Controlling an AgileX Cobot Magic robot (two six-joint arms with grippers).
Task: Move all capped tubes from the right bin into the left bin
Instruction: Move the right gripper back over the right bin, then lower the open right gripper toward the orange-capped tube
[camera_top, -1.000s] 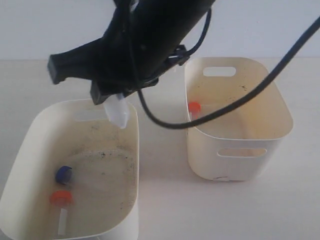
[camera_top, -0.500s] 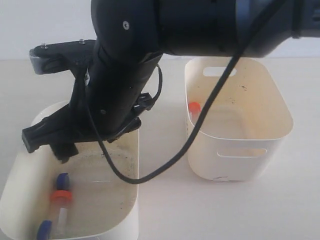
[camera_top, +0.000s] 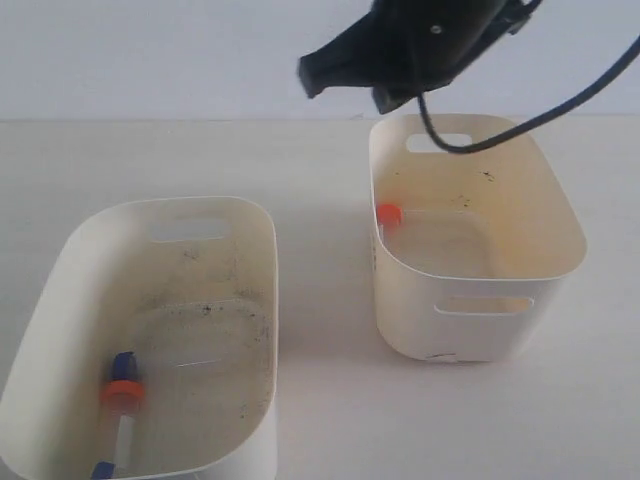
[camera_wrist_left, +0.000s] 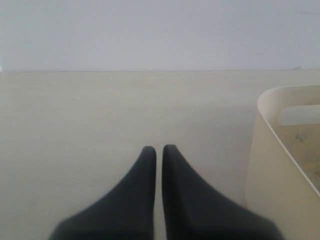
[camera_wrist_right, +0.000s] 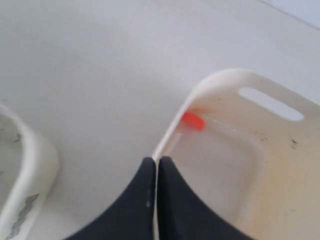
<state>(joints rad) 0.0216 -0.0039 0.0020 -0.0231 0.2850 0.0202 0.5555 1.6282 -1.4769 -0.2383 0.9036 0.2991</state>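
Note:
The left bin (camera_top: 240, 215) with a dirt-speckled floor holds three capped tubes: one blue-capped (camera_top: 123, 362), one orange-capped (camera_top: 122, 392), and another blue cap (camera_top: 100, 468) at its near end. The right bin (camera_top: 560, 215) holds one orange-capped tube (camera_top: 388, 213) against its left wall, also in the right wrist view (camera_wrist_right: 192, 120). My right gripper (camera_wrist_right: 156, 160) is shut and empty, hovering over the right bin's rim (camera_wrist_right: 172, 132); its arm (camera_top: 420, 40) shows at the top of the exterior view. My left gripper (camera_wrist_left: 159, 149) is shut and empty over bare table, beside the left bin (camera_wrist_left: 280, 165).
Both bins stand on a pale tabletop (camera_top: 320, 300) with a gap between them. A black cable (camera_top: 560, 105) hangs from the right arm across the right bin's far rim. A white wall (camera_top: 150, 50) runs behind the table.
The right arm carried a clear tube over the left bin and let it go; a second blue cap now lies there. The arm has since swung up and back to the right bin.

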